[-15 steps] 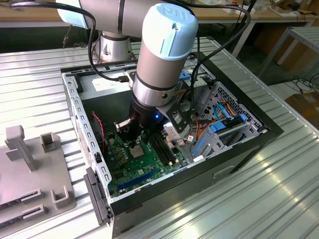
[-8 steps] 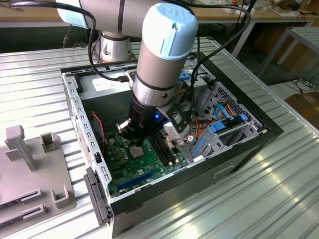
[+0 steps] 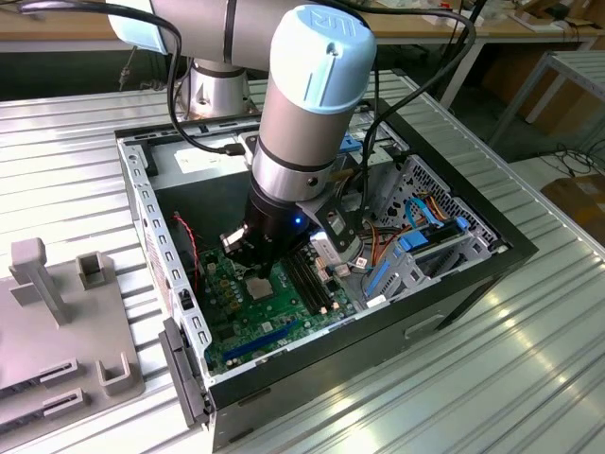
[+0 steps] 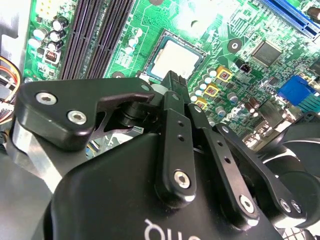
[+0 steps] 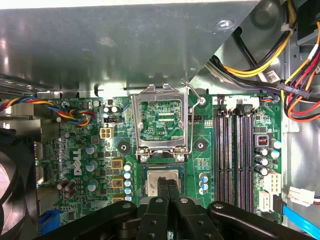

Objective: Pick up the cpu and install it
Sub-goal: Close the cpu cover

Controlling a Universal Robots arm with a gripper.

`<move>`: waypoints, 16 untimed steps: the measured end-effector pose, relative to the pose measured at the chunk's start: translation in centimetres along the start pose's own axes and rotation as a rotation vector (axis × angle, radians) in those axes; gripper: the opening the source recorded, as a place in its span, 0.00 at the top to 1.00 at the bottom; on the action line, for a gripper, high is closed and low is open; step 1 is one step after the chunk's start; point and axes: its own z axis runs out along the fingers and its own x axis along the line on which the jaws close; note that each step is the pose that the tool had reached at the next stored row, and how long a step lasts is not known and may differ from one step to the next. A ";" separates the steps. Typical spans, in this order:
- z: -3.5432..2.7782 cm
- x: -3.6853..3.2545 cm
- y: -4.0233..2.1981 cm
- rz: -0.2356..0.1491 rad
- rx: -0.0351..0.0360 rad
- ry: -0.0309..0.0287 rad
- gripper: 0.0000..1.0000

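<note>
- Ribbed metal counter (image 3: pixel 510 378) carries the open computer case (image 3: pixel 331 364); your arm reaches down into it, over the green motherboard (image 5: pixel 80 145).
- Your tool (image 5: pixel 167 181) has its fingers pressed together with nothing between them, tips right at the cpu (image 5: pixel 152 182).
- The cpu lies flat in the socket, just beside the hinged-up socket frame (image 5: pixel 135 122). You cannot tell whether it is fully seated.
- Risk: if the chip sits slightly skewed, downward pressure could likely bend the socket contacts. A sideways drag of the tips could nudge it askew.
- Risk: the raised frame stands close to the tips, so travel toward it could snag.
- Room: memory slots (image 5: pixel 235 150) run along one side of the socket and yellow-topped parts (image 5: pixel 116 165) sit on the other. Beyond the frame, a grey case wall (image 5: pixel 125 45) and a cable bundle (image 5: pixel 280 65) close in. Straight up looks like your freest direction.
</note>
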 end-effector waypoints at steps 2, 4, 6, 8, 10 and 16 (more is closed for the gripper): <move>-0.01 0.00 0.00 0.000 0.0000 0.0001 0.87; -0.01 0.00 0.00 0.000 0.0000 0.0000 0.87; -0.02 0.00 0.00 0.000 -0.0001 0.0001 0.87; -0.05 -0.21 0.00 0.000 0.0000 0.0003 0.87; -0.05 -0.79 0.02 0.001 -0.0003 0.0001 0.87; -1.68 -1.69 0.18 0.001 -0.0003 0.0007 0.87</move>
